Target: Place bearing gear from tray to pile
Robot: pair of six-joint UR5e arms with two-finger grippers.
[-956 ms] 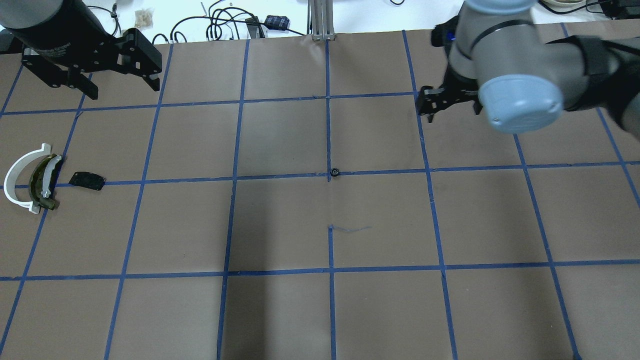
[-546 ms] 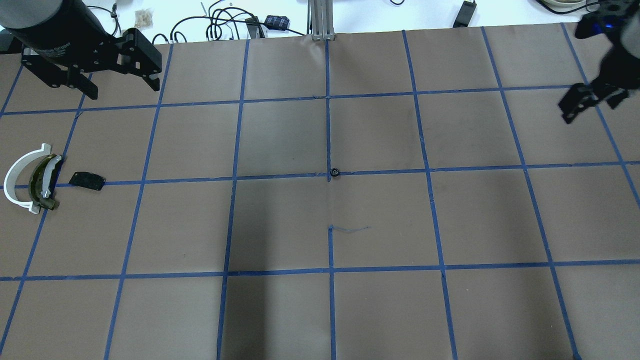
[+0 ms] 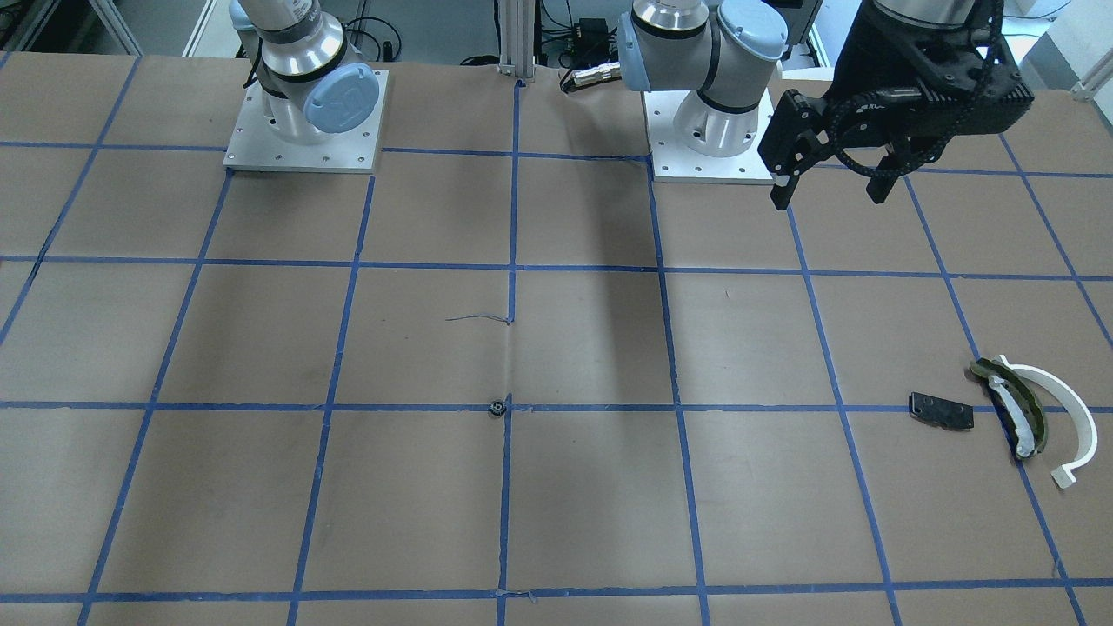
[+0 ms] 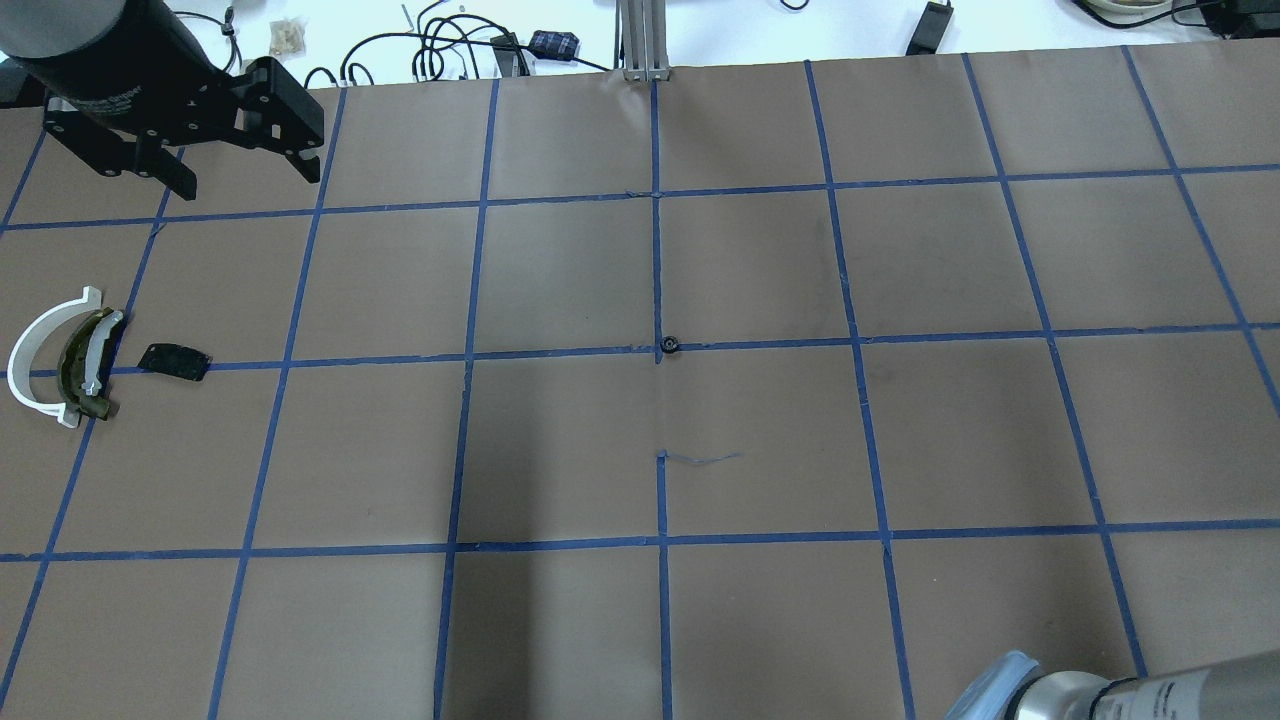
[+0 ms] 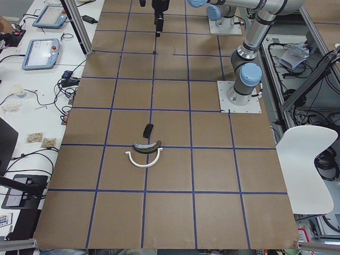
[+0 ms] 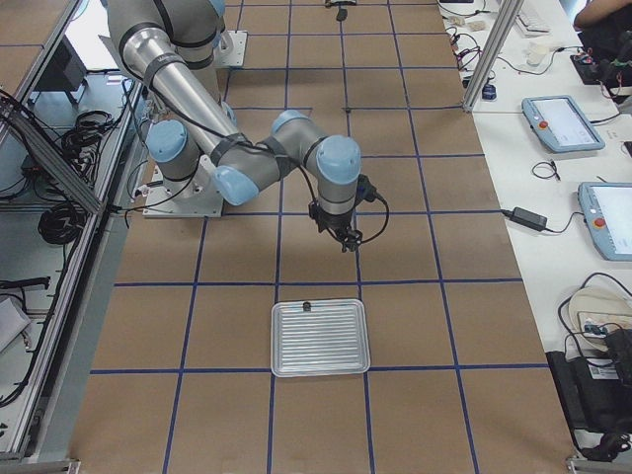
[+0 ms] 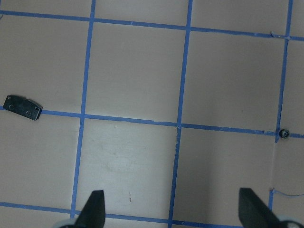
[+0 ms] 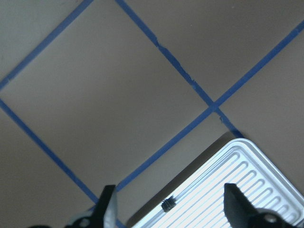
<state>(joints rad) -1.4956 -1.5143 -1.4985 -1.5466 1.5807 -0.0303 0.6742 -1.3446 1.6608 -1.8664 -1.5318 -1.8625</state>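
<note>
Brown gridded table (image 4: 760, 440), bearing gear (image 8: 168, 205) near tray (image 8: 256, 175) rim, axis unreadable, left gripper (image 7: 171, 191) and right gripper (image 8: 169, 187) spread, empty

Right wrist view: the tray (image 8: 247, 161) is cut off by the lower and right edges, and the bearing gear (image 8: 168, 205) near its rim is too small to resolve. Overhead view: only a stub of the right arm (image 4: 1080, 690) shows at the bottom edge. The small black part (image 4: 668, 346) at the grid crossing shows no detail.

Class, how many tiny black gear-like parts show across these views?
2. One loose gear lies at the table's centre; the bearing gear lies in the tray, by its rim. More could be hidden.
</note>
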